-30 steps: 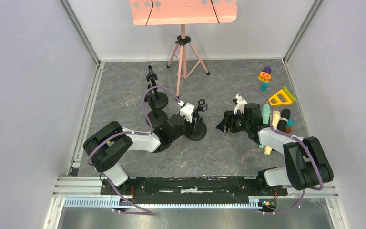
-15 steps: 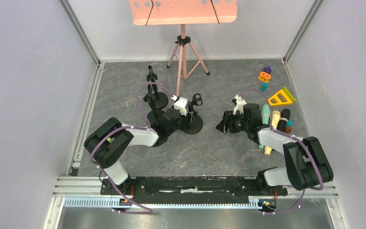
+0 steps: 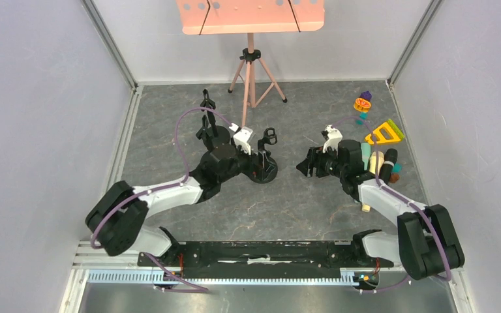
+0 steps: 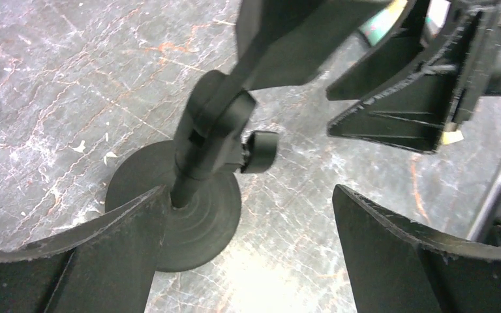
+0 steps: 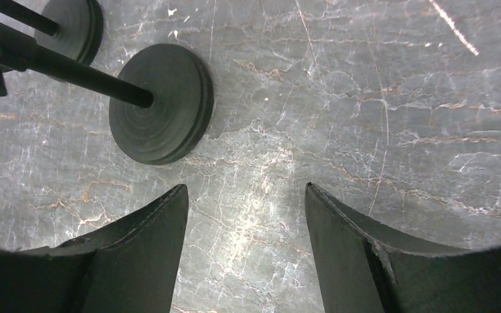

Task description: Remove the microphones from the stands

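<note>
Gaping wide at mid-frame, the left gripper (image 4: 248, 195) brackets the black stand (image 4: 199, 147), clamping nothing. The right gripper (image 5: 244, 195), jaws apart, hangs empty over grey floor (image 5: 365, 98). Microphones (image 3: 378, 160) lie clustered toward the right edge.

Cool, even light from overhead fills the enclosure in the top view. The pale walls (image 3: 39, 130) are bright and almost free of shadow, and the grey veined table (image 3: 287, 202) shows only short, soft shadows beneath the arms (image 3: 169, 192). Focus is sharp at centre, while the wall lines lean outward toward the frame edges. In the left wrist view, white glare washes the table just near of the stand base (image 4: 202, 215). The left gripper's fingers (image 4: 398, 261) and the stand's clamp (image 4: 215, 124) are soft and dark. In the right wrist view, a milder sheen lies between the right gripper's fingers (image 5: 124, 261), and the veining is crisp.
</note>
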### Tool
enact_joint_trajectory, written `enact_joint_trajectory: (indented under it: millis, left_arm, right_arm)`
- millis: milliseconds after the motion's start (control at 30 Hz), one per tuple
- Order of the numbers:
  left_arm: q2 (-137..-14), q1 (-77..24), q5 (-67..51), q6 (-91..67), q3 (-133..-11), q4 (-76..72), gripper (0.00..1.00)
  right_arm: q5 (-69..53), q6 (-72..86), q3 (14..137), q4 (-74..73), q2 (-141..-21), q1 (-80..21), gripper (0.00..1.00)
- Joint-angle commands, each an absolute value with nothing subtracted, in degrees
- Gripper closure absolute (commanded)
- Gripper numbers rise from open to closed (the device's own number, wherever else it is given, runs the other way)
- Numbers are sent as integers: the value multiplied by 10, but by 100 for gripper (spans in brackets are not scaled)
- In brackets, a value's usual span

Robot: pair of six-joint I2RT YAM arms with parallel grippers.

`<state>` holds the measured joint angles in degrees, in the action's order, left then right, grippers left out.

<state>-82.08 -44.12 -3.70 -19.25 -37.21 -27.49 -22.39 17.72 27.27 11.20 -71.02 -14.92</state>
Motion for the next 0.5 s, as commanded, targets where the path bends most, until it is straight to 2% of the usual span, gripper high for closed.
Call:
enact_joint_trajectory:
  millis: [0,267,467]
  left_arm:
    - [-747,-443,-71,-181,-388,-202,0]
    - [-629,-442,-43,-121,-460,-60,0]
    - [-614,-431,-7,-48,-575,68,0]
  right_arm:
    - [-201,170,260,137,-670,-152,28]
    - [-117,160,212,167,-537,-152,26]
    - [-62,158,202,154,-467,-152,25]
